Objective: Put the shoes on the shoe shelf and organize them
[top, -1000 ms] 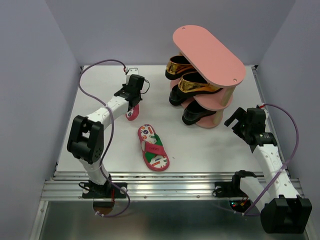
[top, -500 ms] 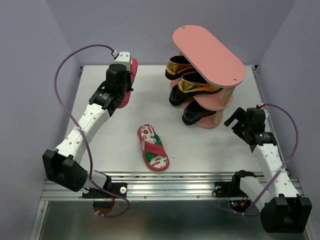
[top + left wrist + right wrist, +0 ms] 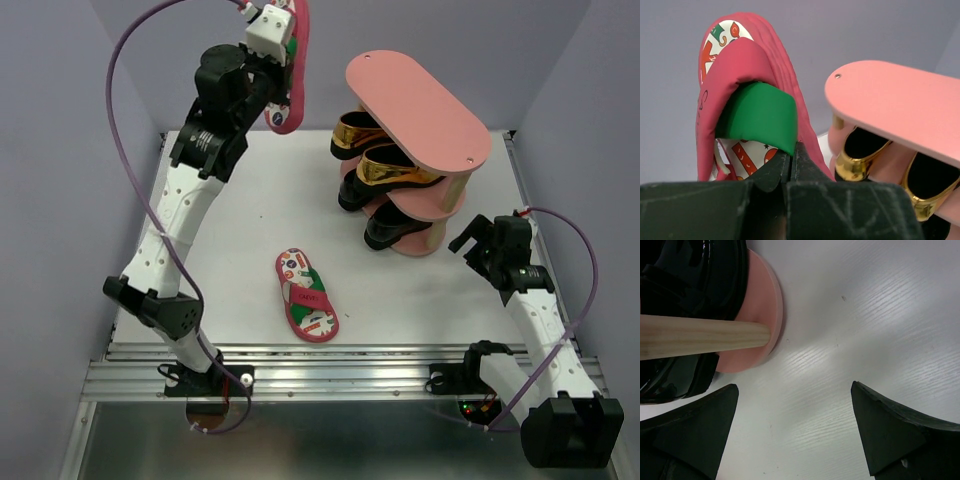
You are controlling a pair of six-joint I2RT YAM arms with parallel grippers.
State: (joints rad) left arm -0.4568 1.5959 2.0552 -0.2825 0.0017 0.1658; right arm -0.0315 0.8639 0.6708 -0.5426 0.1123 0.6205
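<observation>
White counter point(image 3: 420, 290), lavender walls point(image 3: 60, 150) | lying flip-flop point(image 3: 307, 296) before shoe shelf point(image 3: 417, 108) | left end effector point(image 3: 791, 157) grips raised flip-flop point(image 3: 747, 65) | right end effector point(image 3: 794, 390) wide.

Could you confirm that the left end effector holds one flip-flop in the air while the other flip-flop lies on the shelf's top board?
Not quite: the other flip-flop lies on the table in front of the shelf, as the top external view shows; the top board is bare. The left end effector does hold one flip-flop in the air.
</observation>
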